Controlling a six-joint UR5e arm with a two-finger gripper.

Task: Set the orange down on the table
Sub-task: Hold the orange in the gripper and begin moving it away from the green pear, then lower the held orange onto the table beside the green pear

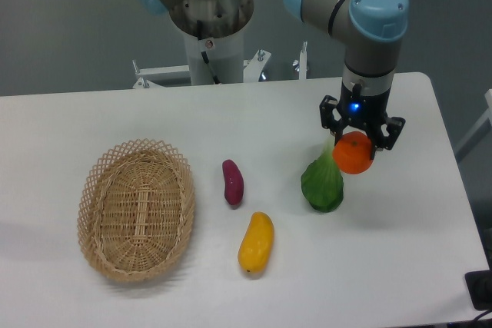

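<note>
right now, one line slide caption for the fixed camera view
Gripper holds the orange beside the green vegetable over the white table.

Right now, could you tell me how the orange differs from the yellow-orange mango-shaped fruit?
The orange is round and bright orange; the mango-shaped fruit is elongated and yellower. The orange sits between the gripper fingers beside the green vegetable; the mango-shaped fruit lies free on the table. Both have smooth skins.

a grey floor point(69, 28) is stretching behind the white table point(115, 120), evenly lit and showing no hard shadows. a white metal frame point(165, 74) is standing on it just past the far edge. a dark object point(480, 289) is sitting at the lower right corner, too cropped to tell.
</note>
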